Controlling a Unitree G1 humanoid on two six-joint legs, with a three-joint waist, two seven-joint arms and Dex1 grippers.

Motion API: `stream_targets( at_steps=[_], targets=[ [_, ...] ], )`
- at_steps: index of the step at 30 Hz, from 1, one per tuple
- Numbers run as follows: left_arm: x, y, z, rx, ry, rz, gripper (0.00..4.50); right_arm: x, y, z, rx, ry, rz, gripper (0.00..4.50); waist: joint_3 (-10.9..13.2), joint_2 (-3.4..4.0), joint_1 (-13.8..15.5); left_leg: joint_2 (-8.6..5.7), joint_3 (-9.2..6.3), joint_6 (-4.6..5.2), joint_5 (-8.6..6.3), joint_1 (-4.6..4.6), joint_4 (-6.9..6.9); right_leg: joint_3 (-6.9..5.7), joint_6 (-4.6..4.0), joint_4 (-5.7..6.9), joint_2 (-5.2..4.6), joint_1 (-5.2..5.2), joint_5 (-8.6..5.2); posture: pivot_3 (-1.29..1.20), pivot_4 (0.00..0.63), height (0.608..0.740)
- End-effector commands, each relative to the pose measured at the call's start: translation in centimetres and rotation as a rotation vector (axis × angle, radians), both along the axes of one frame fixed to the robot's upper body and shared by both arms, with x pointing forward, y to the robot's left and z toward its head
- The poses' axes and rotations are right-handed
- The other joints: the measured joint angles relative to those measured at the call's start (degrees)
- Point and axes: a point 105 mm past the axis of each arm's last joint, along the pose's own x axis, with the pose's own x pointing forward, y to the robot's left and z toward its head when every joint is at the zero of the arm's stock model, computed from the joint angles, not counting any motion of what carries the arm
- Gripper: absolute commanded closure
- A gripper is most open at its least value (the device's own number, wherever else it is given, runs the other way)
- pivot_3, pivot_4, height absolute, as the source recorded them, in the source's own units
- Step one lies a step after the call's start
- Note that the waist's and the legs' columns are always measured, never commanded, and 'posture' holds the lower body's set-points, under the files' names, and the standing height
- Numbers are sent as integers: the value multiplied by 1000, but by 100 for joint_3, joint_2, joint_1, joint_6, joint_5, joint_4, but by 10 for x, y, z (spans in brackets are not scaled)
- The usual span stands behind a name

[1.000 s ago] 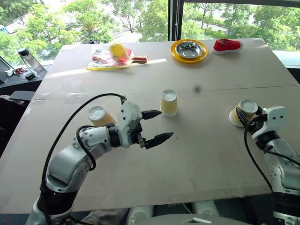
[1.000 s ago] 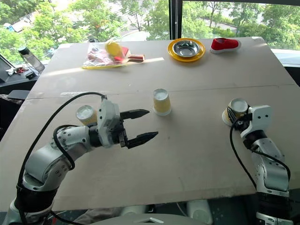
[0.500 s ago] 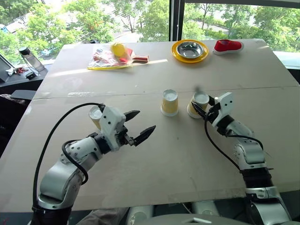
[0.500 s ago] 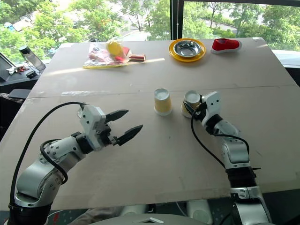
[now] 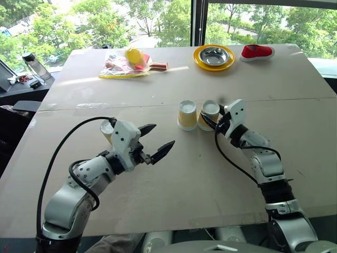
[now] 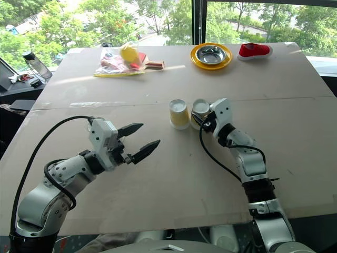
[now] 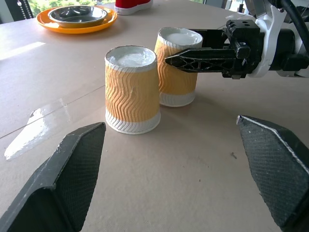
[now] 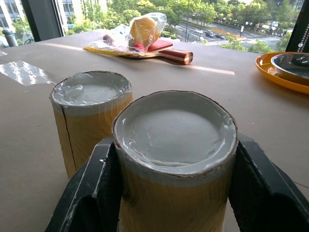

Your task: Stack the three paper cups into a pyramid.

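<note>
Right gripper (image 5: 215, 120) clamps an inverted paper cup (image 5: 209, 114) just beside the standing cup (image 5: 186, 115), forming the base pair; left gripper (image 5: 156, 142) is fully open, empty.

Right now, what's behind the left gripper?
A third cup stands upside down on the table just behind the left gripper. Only its top and a strip of yellow side show; the gripper's white body covers the rest.

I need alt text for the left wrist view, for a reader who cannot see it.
Two upside-down yellow paper cups stand side by side on a brown table: the near cup is free, and the far cup is gripped by the right gripper. An orange plate lies behind.
</note>
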Motion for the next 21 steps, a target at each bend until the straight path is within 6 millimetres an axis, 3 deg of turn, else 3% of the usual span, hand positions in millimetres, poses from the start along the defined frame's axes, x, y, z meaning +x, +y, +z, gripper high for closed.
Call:
stream_targets(
  at_steps=[1, 2, 5, 13, 17, 21],
  targets=[
    [-5, -6, 12, -2, -57, -26, 0, -3, 1, 13, 6, -43, 9, 2333, 0, 0, -3, 0, 0, 0, 0, 0, 0, 0, 0, 0, 0, 0, 0, 0, 150, 740],
    [-5, -7, 12, -3, -57, -27, 0, -3, 1, 13, 7, -42, 10, 1327, 0, 0, -4, 0, 0, 2, -1, 0, 0, 0, 0, 0, 0, 0, 0, 0, 150, 740],
    [-5, -8, 12, -5, -59, -27, 0, -4, 2, 13, 13, -44, 14, 112, 0, 0, -3, 0, 0, 2, -1, 0, 0, 0, 0, 0, 0, 0, 0, 0, 150, 740],
    [-9, -9, 15, -46, -82, -11, 0, -7, -17, 24, 40, -102, -20, 19, 0, 0, 0, 0, 1, 3, -1, 0, 0, 1, 0, -1, -1, 0, 0, 0, 150, 740],
    [-18, -7, 10, -30, -101, 46, 0, -23, -35, 35, 41, -150, 19, 19, 0, 0, 11, 3, 3, 3, -2, -4, -1, 2, 1, -8, -7, 1, 0, 0, 150, 740],
    [-27, 14, 18, -98, -201, 277, 0, -60, -72, 49, -4, -138, 121, 19, 2, 3, 29, 9, 1, 8, -5, -6, 0, 1, 0, -8, -10, 3, 0, 0, 150, 740]
  ],
)
